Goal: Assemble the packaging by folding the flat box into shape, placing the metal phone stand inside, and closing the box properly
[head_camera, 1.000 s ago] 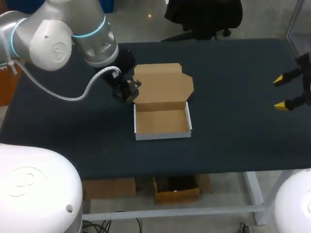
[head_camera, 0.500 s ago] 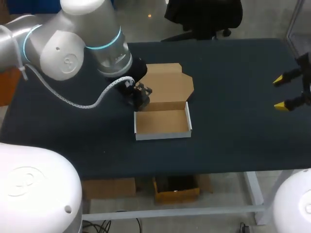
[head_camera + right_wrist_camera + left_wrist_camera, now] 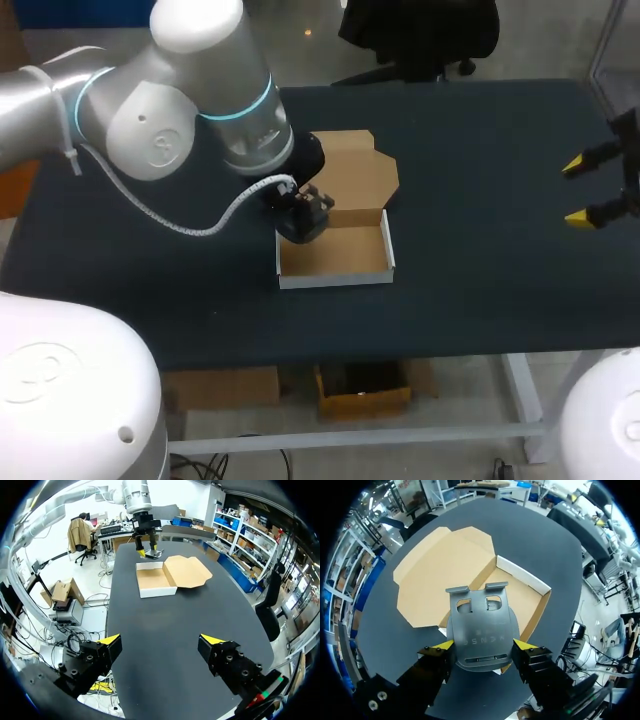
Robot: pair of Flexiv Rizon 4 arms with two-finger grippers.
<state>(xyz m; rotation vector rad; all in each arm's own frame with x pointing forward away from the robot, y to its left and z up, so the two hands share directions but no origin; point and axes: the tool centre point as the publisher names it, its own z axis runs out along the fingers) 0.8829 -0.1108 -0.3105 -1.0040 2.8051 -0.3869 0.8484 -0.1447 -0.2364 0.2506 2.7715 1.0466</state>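
Holding the stand [image 3: 480, 625], left claw [image 3: 482, 645] overhangs the box [image 3: 345, 250] on the dark table [image 3: 480, 150].

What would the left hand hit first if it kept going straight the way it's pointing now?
Probably the box floor. The left hand, shut on the phone stand, points down at its near corner, so the stand would land first; depth is unclear, and it might clip the wall.
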